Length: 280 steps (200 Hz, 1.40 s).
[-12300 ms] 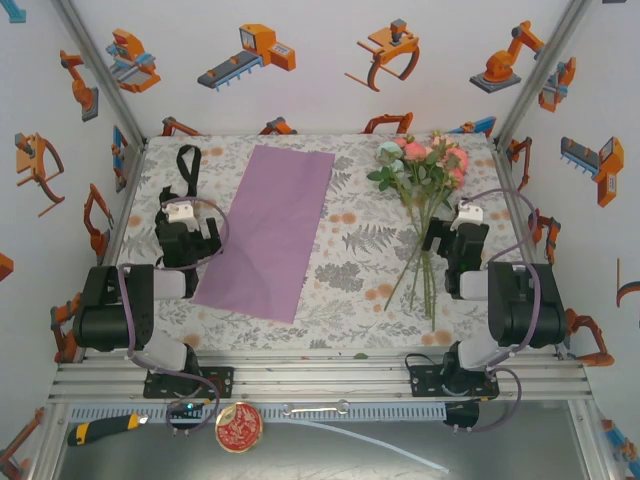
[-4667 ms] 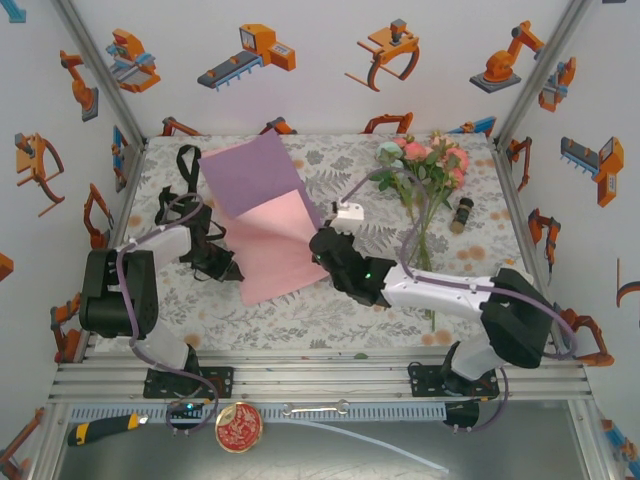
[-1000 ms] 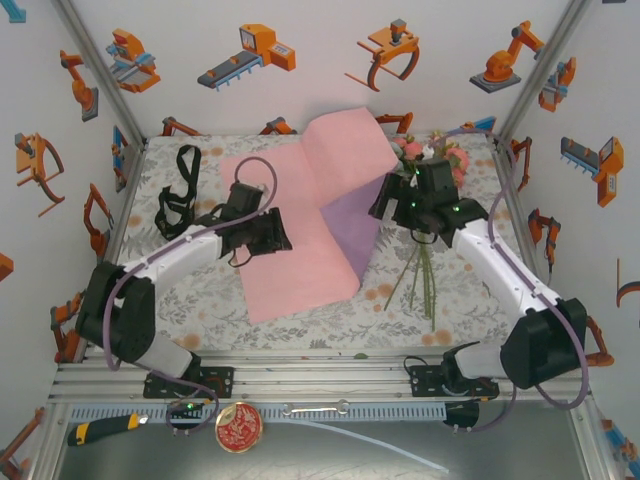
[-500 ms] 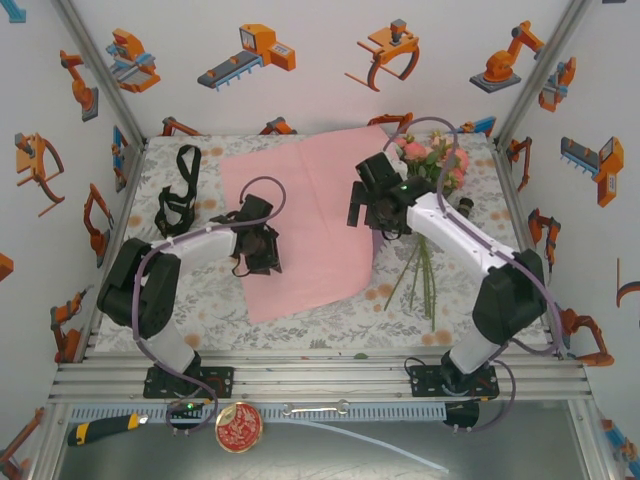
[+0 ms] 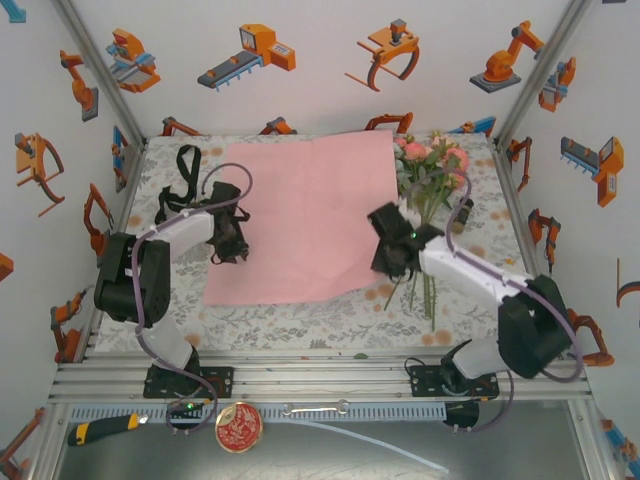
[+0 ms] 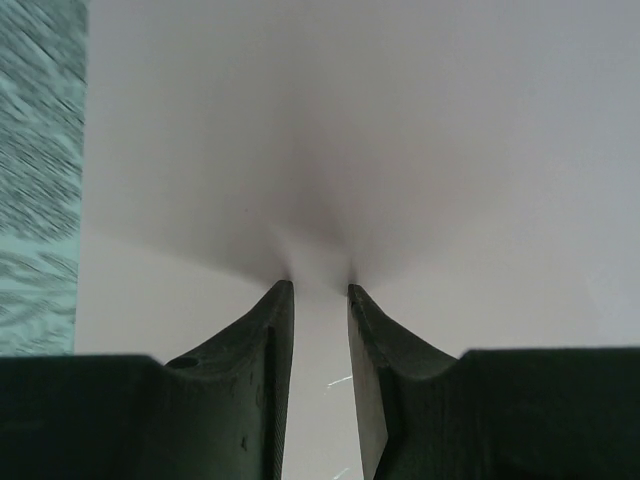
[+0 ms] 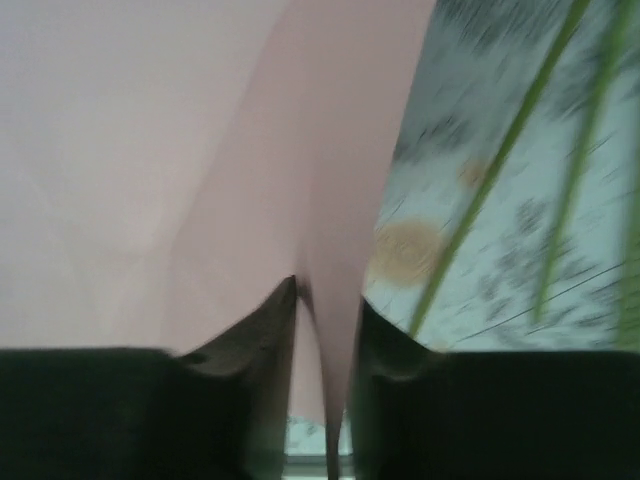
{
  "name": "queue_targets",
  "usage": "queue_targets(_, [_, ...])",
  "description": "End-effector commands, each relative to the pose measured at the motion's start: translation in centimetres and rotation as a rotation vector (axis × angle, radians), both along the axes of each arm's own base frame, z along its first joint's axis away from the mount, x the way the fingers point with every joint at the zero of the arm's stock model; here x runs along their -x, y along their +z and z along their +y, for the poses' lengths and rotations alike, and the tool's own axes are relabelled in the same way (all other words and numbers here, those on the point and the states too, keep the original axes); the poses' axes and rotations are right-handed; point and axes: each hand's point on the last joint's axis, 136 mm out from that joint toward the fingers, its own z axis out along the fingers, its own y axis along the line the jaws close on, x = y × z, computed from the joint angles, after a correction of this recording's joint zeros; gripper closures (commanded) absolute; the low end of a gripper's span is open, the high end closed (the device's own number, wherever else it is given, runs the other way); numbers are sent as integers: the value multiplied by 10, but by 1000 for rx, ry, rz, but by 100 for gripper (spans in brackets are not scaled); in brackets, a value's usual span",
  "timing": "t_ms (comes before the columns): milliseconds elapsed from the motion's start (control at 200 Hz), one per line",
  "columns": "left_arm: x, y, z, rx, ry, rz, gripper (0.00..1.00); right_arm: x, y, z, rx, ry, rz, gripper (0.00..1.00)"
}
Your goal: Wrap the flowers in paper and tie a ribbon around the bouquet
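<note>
Pink side up, the paper [image 5: 300, 220] lay spread across the table [image 5: 300, 322], its right edge caught as a raised fold in the nearly closed right tool [image 7: 325, 300], its left part flat beneath the narrow-set fingers of the left tool [image 6: 320, 288], the flowers [image 5: 432, 165] just beside it at the right and the ribbon [image 5: 182, 190] at the far left.

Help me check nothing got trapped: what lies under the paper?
Tablecloth shows around the paper, which lies spread out, pink side up. The stems of the flowers lie beside its right edge. Whatever is beneath the sheet is covered.
</note>
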Motion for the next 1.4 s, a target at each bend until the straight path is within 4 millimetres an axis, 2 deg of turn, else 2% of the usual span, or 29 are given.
queue_targets(0, [-21, 7, 30, -90, 20, -20, 69, 41, -1, 69, -294, 25, 51, 48])
queue_targets(65, [-34, 18, 33, -59, 26, -63, 67, 58, 1, 73, -282, 75, 89, 36])
queue_targets(135, [-40, 35, 26, -14, 11, -112, 63, 58, 16, 51, -176, 101, 54, 25])
queue_targets(215, [-32, 52, 13, 68, 4, -136, 61, 40, 42, 16, -59, 106, -42, 15])
queue_targets(300, [-10, 57, -3, 146, 20, -125, 61, 7, 59, -8, -96, 86, -96, 15])
queue_targets(375, [14, 50, -10, 164, 42, -92, 63, -25, 66, -23, -128, 60, -142, 18])
queue_targets(486, [39, 34, -16, 189, 75, -36, 74, -70, 67, -27, -99, 95, -198, 37])
queue_targets(576, [46, 24, -20, 197, 83, -19, 83, -102, 55, -18, -69, 149, -188, 66])
queue_targets(661, [48, 17, -18, 184, 90, -1, 87, -127, 39, -6, -57, 200, -171, 90])
queue_targets(751, [46, 11, -14, 164, 97, 8, 88, -147, 18, -7, 0, 184, -139, 95])
queue_targets(836, [42, 4, -10, 155, 109, 27, 90, -157, 4, -13, 53, 158, -127, 99])
queue_targets(931, [41, -4, -6, 152, 117, 56, 92, -157, -14, -16, 68, 131, -101, 100])
queue_targets(1156, [40, -15, 1, 139, 140, 82, 96, -137, -44, -21, 51, 97, -43, 100])
queue_targets(1292, [32, -21, 14, 121, 165, 90, 97, -109, -64, -26, 34, 57, 31, 100])
queue_targets(1397, [14, -21, 32, 109, 192, 82, 97, -73, -73, -13, -21, 42, 81, 100])
